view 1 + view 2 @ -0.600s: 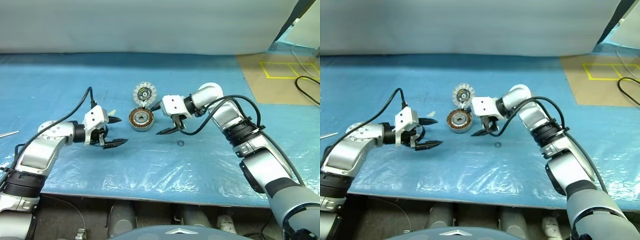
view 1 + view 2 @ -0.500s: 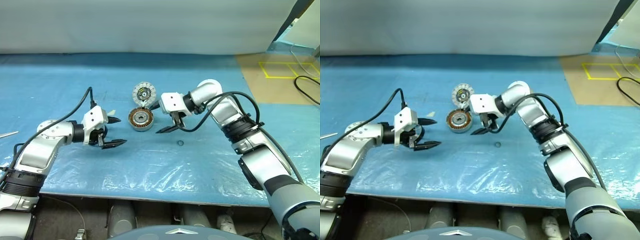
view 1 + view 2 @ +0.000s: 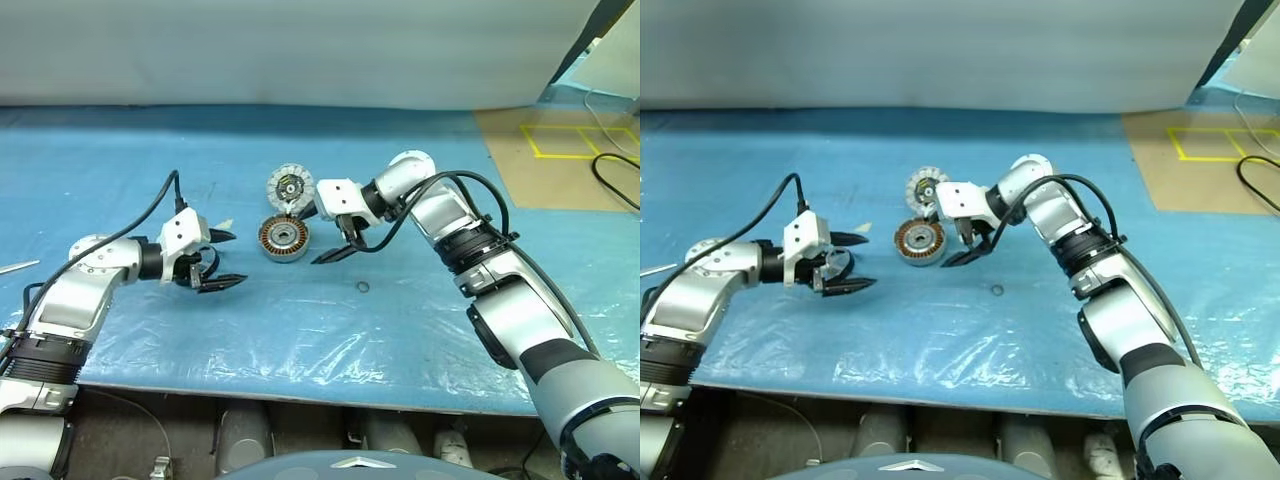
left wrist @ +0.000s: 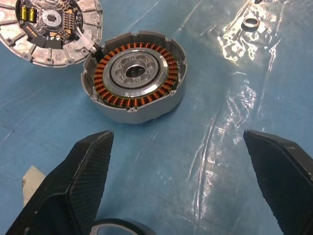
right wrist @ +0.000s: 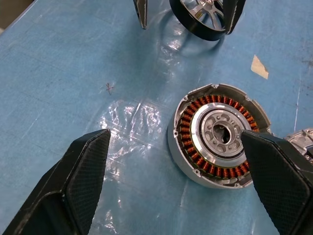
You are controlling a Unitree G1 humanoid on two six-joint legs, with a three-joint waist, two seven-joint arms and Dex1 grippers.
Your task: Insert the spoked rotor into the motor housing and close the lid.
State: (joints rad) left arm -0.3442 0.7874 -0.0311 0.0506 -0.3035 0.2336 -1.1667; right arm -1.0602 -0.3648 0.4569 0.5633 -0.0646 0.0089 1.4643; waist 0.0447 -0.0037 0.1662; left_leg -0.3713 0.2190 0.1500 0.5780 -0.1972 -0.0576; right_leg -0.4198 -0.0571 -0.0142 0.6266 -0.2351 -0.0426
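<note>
Spoked rotor (image 5: 204, 17): I see it between the left gripper's (image 3: 222, 259) fingers, toward the left side of the table (image 3: 420, 330), well apart from the housing. It is a dark-rimmed wheel with shiny pale spokes, and I can't tell whether it is lifted or resting on the cover.

Motor housing (image 4: 134, 76): it sits open near the middle of the table, a shallow silver-grey metal cup with a ring of copper-brown windings around a bright machined hub with a bore in it.

Lid (image 4: 51, 29): it sits tilted up on the far side of the housing, joined at the housing's rim. Its pale radial segments face me around a dark centre with small electronic parts.

Left gripper: I have its black, finely textured fingers spread wide, one on each side of the rotor. I see no firm squeeze on the rim.

Right gripper (image 3: 335, 246): it hangs just beside the housing's right edge, jaws wide, with nothing in it.

Small ring (image 3: 362, 287): a loose dark washer-like ring lies on the cover, nearer to me than the housing.

Table cover: blue sheet under clear, glossy, wrinkled plastic (image 3: 300, 340). I expect it to be slippery.

Step in hand, my judgement: picking up the rotor.

How I'd do it well: pinch across the dark rim, not the spokes, and keep the wheel level. I would carry it over the hub, lower it straight, and use the right gripper to steady the housing against sliding.
</note>
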